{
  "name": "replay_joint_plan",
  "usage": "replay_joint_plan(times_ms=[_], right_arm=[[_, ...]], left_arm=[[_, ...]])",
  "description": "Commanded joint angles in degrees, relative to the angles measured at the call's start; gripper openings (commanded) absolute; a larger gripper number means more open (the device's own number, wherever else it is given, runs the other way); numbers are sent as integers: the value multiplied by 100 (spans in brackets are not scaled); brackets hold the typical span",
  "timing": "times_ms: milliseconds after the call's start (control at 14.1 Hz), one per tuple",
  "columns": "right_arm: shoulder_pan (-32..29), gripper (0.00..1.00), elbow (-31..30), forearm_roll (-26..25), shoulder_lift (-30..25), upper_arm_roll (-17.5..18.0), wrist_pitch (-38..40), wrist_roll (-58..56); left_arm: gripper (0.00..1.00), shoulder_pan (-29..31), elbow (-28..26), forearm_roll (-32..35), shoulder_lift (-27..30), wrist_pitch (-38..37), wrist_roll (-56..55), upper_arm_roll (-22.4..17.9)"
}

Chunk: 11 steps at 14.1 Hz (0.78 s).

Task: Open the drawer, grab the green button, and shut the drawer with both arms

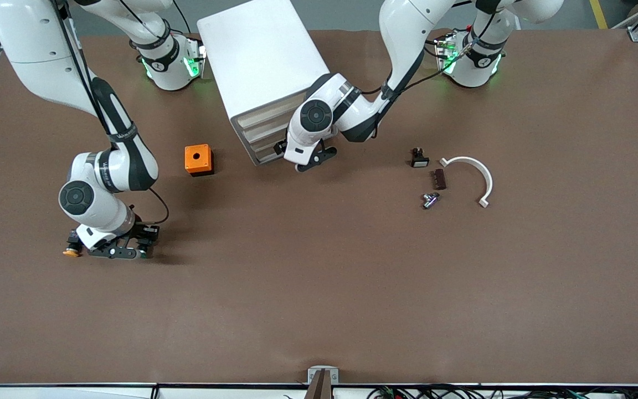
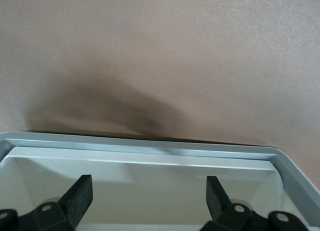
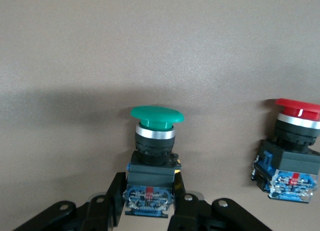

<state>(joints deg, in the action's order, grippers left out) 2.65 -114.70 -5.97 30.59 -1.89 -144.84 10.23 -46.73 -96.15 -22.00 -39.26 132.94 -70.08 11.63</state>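
The green button (image 3: 156, 141) is gripped low on the worktop (image 1: 319, 288) by the right tool (image 3: 150, 203), the open left tool (image 2: 149, 198) is held at the drawer (image 2: 150, 153), and the neighbouring red button (image 3: 292, 148) could be toppled.

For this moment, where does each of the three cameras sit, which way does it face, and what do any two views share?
Front view: high across the table, facing both arm bases; shows the cabinet, the left claw at its drawers and the right claw low at the right arm's end.
Left wrist view: on the left wrist, looking past its open fingers into the drawer.
Right wrist view: on the right wrist, facing the green button in its shut claw, a red button beside it.
Shared: the drawer appears in the front and left wrist views.
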Motion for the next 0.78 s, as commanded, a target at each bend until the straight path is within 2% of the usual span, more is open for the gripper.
replay_joint_plan(times_ms=[0,213,711], right_arm=[[-238,0,-44,35,-62,92,43,-48],[-273,0,-44,35,-71,92,79,-127],[-212,0,-35,35,-62,101,70,-136]], left_arm=[[100,-73,123,-112,-30,-84,-58,6],[100,-126,158,19,-12,-84,-137,-38],[100,-117,220,1478,-21,-75,-392,-56]])
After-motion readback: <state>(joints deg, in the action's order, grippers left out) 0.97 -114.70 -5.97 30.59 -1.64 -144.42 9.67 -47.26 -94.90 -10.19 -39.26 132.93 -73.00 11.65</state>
